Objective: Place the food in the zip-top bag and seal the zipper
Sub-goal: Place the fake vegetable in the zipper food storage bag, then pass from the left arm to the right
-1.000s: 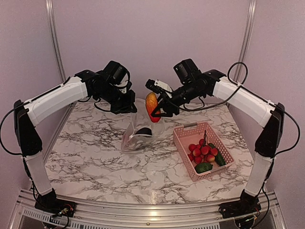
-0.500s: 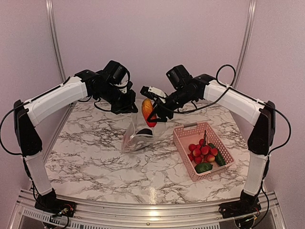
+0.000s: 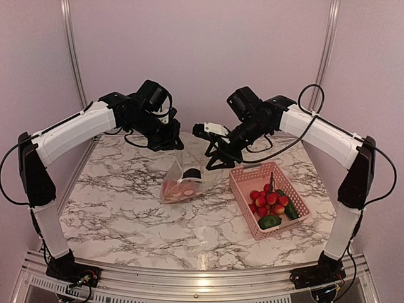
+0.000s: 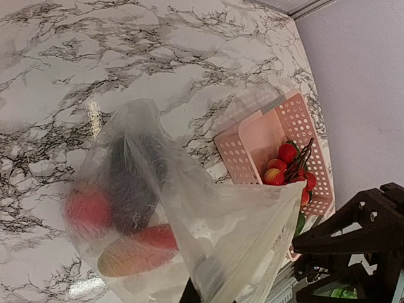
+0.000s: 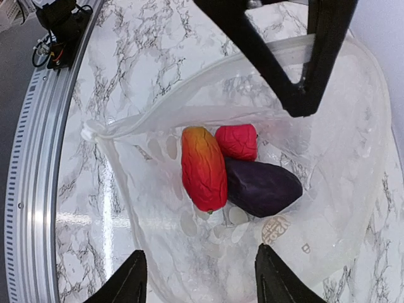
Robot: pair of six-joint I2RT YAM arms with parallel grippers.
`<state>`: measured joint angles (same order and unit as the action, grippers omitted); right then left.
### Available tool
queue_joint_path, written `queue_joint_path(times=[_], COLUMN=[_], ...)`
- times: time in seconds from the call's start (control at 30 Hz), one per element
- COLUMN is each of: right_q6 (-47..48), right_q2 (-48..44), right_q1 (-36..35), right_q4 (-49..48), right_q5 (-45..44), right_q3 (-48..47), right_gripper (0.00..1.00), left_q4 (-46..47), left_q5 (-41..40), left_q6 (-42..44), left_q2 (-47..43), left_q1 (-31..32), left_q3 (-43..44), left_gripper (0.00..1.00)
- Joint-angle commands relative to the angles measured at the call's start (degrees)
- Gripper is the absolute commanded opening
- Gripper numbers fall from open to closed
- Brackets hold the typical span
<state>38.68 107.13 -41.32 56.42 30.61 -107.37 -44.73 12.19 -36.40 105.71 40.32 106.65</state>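
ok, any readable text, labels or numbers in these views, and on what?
Nothing readable.
On the zip-top bag: a small round printed mark on its clear face, too blurred to read.
On the food, pink basket and marble table: no lettering visible.

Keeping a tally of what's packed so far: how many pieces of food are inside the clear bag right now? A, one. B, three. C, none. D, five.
B: the right wrist view looks down into the open zip-top bag and shows an orange-red piece, a red piece and the purple eggplant lying together at its bottom.
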Motion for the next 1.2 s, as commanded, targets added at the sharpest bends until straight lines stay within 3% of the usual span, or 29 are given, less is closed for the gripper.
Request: queue_joint_path(times=[0.0,0.17,0.3,0.37,0.47,0.5,0.57,0.63,0.73,0.87,1.07,1.13,1.17], right_q6=[9.89,17.66,18.07,16.56,13.74,13.24,12.52,12.71,12.47,11.17,12.09,12.32,12.37], right_q2=[-4.32,-5.05,-5.43,-4.6,-4.27,-4.67,-5.68,-6.66,-7.1,-6.95,-7.2,-7.08,-6.9], right_q1=[-1.33,-5.55,-6.7,-6.83,-6.86,-7.06,-7.7,-8.85,-10.69,-10.84,-10.94,-10.97,-10.95], right_q4=[4.34,3.02,-2.47,-3.9,-5.5,-5.97,-7.0,-7.12,-7.03,-6.93,-5.92,-5.89,-5.74], right_q5=[0.3,-7.17,-11.32,-13.17,-14.6,-14.61,-15.01,-15.74,-16.62,-16.11,-15.38,-15.38,-15.36], right_q3=[2.61,8.41,13.25,13.4,11.98,11.15,10.1,9.02,8.06,7.3,6.59,6.56,6.56], right_gripper=[0.55,0.64,0.65,0.59,0.28,0.19,0.08,0.0,0.0,0.0,0.0,0.0,0.0], left_q4=[1.06,1.11,1.05,1.0,0.59,0.4,-0.41,-0.79,-2.15,-6.42,-8.15,-8.16,-8.14], left_q5=[2.02,4.28,5.19,5.79,6.01,6.07,5.79,6.09,6.85,6.2,-0.18,-0.47,0.6], left_q6=[2.02,2.68,3.21,3.45,3.62,3.63,3.7,3.88,3.97,4.75,6.83,7.65,7.74], left_q2=[-1.61,-1.71,-1.82,-1.87,-1.91,-1.91,-1.91,-2.34,-3.09,-3.92,-6.26,-4.81,-3.72], left_q1=[-0.4,-0.41,-0.41,-0.41,-0.41,-0.38,-0.35,-0.33,-0.16,0.28,0.32,0.29,0.29], left_q3=[0.66,0.88,0.93,0.77,0.46,0.35,0.25,-0.28,-1.26,-1.09,-1.79,-0.56,0.42], left_gripper=[0.0,0.0,0.0,0.0,0.0,0.05,0.27,0.38,0.43,0.41,0.16,0.15,0.19])
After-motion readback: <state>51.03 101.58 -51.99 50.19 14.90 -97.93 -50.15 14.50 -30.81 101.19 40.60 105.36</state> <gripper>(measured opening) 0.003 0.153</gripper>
